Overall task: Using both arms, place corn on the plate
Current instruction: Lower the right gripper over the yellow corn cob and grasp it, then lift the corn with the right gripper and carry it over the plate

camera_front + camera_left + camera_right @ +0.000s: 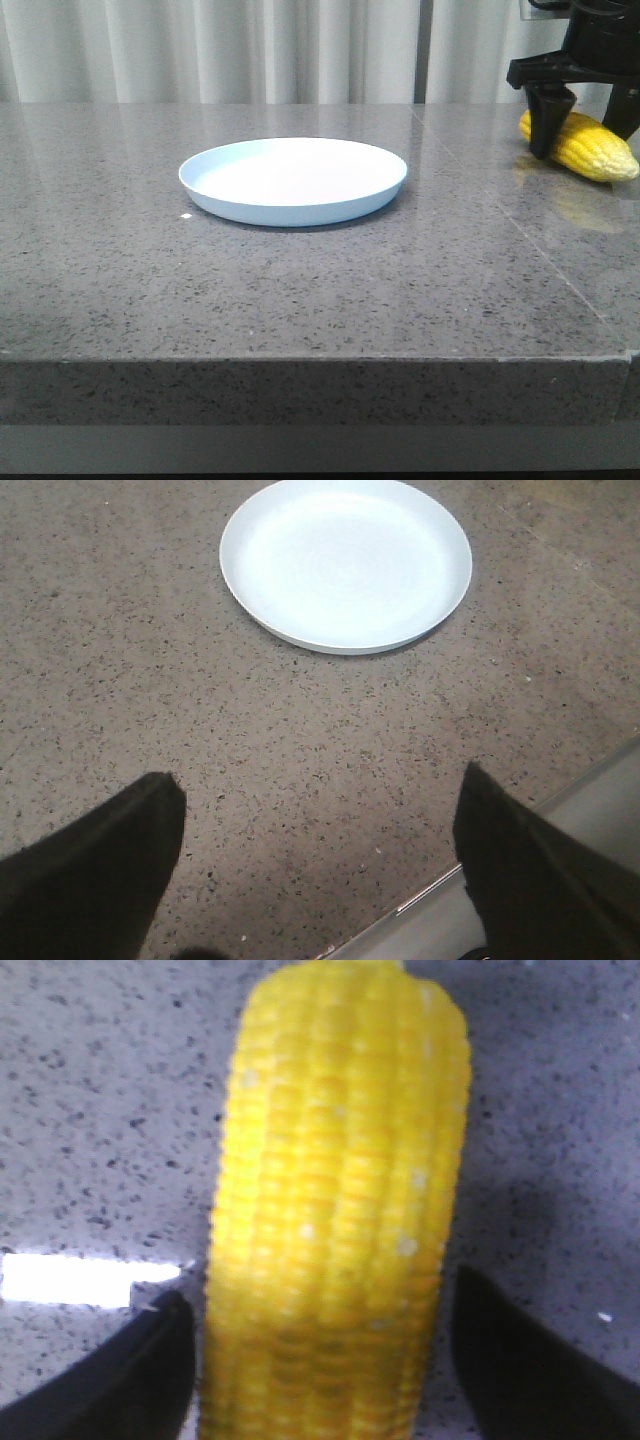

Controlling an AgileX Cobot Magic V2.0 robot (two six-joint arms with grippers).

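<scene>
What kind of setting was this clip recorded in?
Likely a staged lab or demo tabletop, not a working kitchen: a grey speckled stone counter, plain white curtains behind, and only a plate and corn set out.

Grey speckled table [300, 290] (white curtains [250, 50])

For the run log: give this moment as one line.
phase: pre-grasp | right gripper: open, fingers astride corn | corn: on table | plate: empty | left gripper: open, idle

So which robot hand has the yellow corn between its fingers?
The right hand: its black fingers sit on either side of the bright yellow ear of corn. The left hand is open over bare grey stone table.
</scene>
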